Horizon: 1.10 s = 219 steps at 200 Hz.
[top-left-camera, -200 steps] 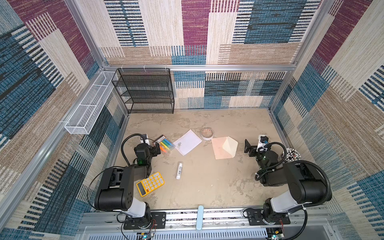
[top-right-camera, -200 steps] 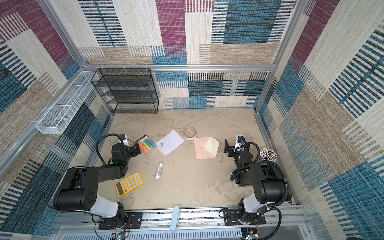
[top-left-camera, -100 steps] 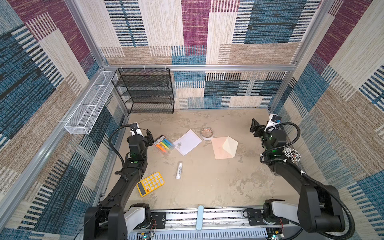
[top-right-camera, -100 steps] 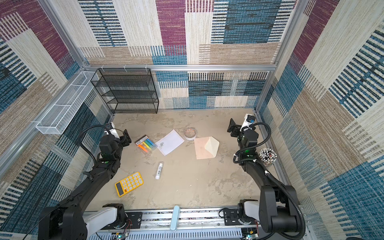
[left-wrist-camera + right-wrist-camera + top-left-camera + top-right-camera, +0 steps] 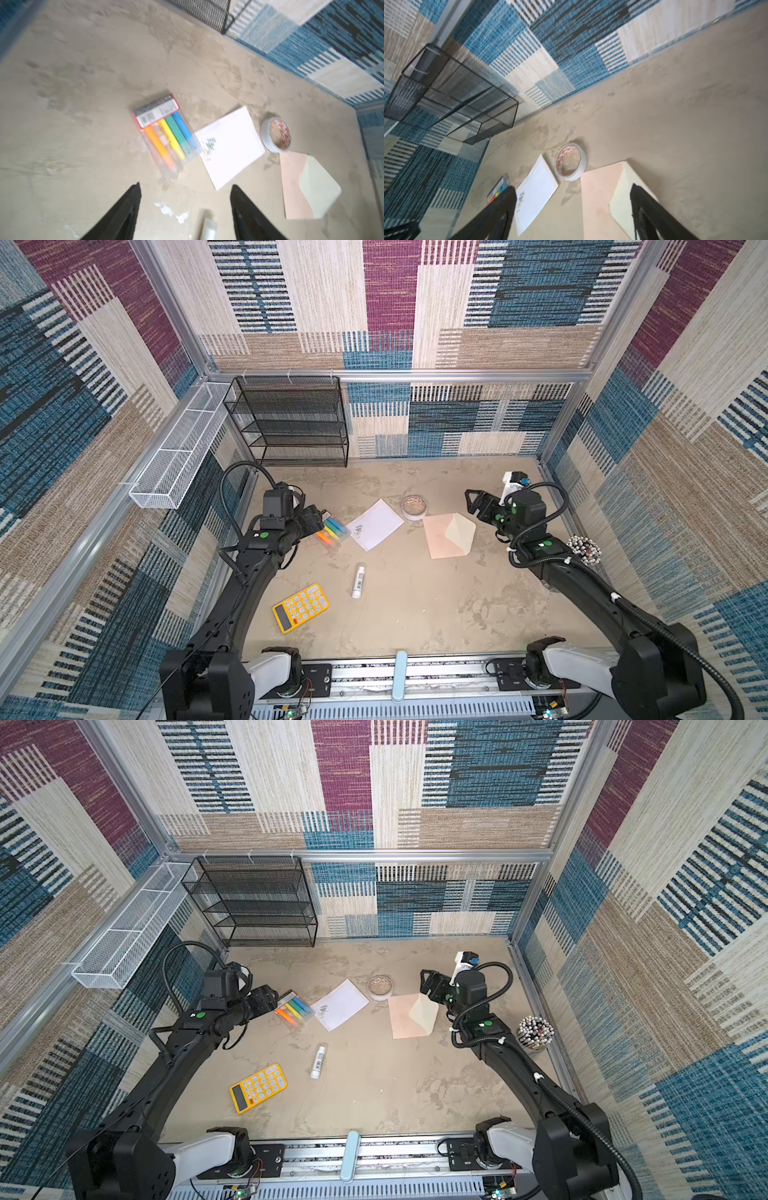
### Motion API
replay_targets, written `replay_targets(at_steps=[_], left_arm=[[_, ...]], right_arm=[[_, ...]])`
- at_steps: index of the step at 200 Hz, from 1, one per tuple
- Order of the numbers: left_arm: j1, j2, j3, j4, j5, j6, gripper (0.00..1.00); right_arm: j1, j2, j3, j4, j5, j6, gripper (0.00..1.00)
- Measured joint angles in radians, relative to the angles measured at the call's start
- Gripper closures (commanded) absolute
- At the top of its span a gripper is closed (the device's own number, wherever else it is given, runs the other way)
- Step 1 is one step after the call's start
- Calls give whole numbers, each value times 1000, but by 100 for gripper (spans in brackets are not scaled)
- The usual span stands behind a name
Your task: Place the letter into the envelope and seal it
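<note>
Beige mottled tabletop [image 5: 415, 605] inside patchwork woven walls [image 5: 390, 302] bears letter [image 5: 376, 526] and envelope [image 5: 440, 540]; left and right jaws gape empty.

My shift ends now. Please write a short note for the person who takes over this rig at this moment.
Left claw: open, empty, above the table near the marker pack.
Right claw: open, empty, near the envelope.
Letter: flat on the table, apart from the envelope.
Envelope: flat, flap open.
Done: nothing yet; letter is outside.
Left: pick up letter, slide it in, close and seal flap.
</note>
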Motion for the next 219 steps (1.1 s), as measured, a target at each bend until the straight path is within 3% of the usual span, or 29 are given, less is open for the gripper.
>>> replay_targets(at_steps=[36,72,138,219], left_arm=[[-51,19,-39,-26,104,-26,29],[-77,66,-74,-9,174,-66,30],[-123,217,-61,110,271,-134,30],[-126,422,30,201,352,-166,31]], right_arm=[[134,143,64,13,-39,87,15],[202,308,122,73,-85,171,17],[210,594,259,131,-203,264,22],[211,779,396,133,-241,305,23]])
